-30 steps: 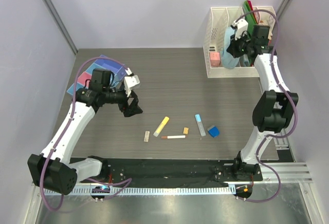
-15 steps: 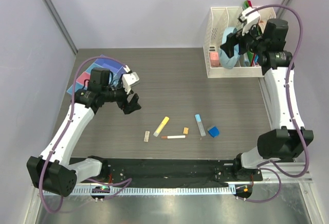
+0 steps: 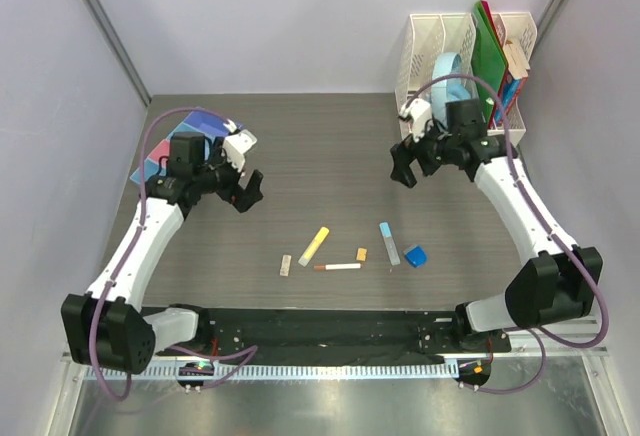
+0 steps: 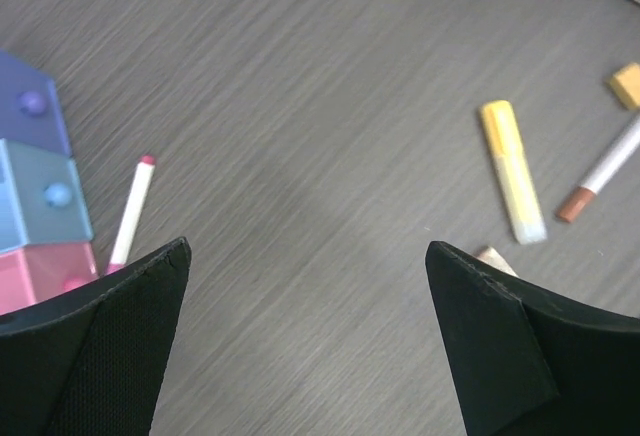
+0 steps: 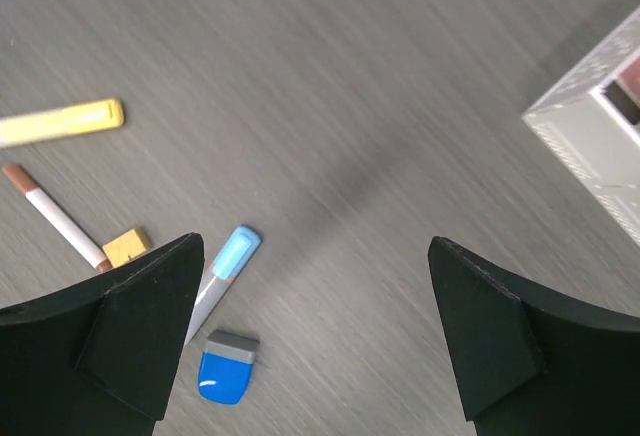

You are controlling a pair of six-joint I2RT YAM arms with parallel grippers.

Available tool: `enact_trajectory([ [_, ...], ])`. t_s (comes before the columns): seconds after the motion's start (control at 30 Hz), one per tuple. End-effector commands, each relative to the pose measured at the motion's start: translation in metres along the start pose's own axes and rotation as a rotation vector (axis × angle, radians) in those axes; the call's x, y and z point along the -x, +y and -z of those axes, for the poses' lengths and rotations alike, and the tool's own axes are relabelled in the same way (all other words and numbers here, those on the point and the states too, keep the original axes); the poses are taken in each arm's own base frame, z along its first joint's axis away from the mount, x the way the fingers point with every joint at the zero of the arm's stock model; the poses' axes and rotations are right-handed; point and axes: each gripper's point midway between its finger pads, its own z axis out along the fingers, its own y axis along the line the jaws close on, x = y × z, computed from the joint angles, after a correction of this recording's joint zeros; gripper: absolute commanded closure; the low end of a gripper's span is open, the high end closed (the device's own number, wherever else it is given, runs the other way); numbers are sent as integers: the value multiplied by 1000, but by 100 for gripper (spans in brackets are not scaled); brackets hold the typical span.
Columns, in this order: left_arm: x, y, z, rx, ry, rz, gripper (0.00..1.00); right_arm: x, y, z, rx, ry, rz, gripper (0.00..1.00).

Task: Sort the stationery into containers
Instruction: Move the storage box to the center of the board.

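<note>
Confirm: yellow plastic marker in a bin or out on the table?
Out. The yellow plastic marker lies flat on the grey wood-grain table, apart from the pastel plastic bins.

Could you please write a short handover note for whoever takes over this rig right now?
Left gripper: jaws open, empty, above the table near the bins.
Right gripper: jaws open, empty, above the table between the file rack and the loose items.
Bins: far left of the table, partly under the left arm.
Loose at front centre: yellow marker, white pen, pale blue stick, blue wedge, orange block, beige block. A red-tipped pen lies on the table beside the bins.
Done: nothing visibly sorted; the bins' insides are unclear.
Left: all seven items.
</note>
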Motion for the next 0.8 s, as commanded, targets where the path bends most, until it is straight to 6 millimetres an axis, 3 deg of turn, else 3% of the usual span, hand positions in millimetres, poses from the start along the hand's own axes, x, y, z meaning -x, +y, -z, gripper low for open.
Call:
enact_trajectory([
  [0.0,4,47,-5,168,-27,78,0,8,14,3,-83,14,96,0],
  [0.13,-4,101,-9,357,2,178,0,11,24,-8,-87,17,109,0],
  [0.17,3,113,-7,391,-11,209,0,13,27,-10,-83,11,116,0],
  [0.23,-7,135,-18,444,29,276,0,14,29,-13,-82,10,116,0],
  [0.27,3,150,-15,480,9,317,0,16,32,-14,-78,6,124,0],
  [0.33,-5,167,-28,499,43,382,0,16,34,-15,-79,8,127,0],
  [0.37,8,180,-24,525,24,396,0,16,36,-17,-74,9,134,0],
  [0.43,1,192,-39,533,52,459,0,15,38,-17,-74,14,138,0],
  [0.47,14,200,-38,541,33,466,0,14,38,-18,-75,16,139,0],
  [0.5,15,206,-42,551,32,500,0,14,39,-19,-72,17,140,0],
  [0.53,6,212,-55,548,63,524,0,13,40,-19,-71,19,142,0],
  [0.57,18,222,-56,559,43,524,0,13,40,-20,-71,17,142,0],
  [0.77,-2,243,-91,571,136,649,0,6,43,-24,-63,32,150,0],
])
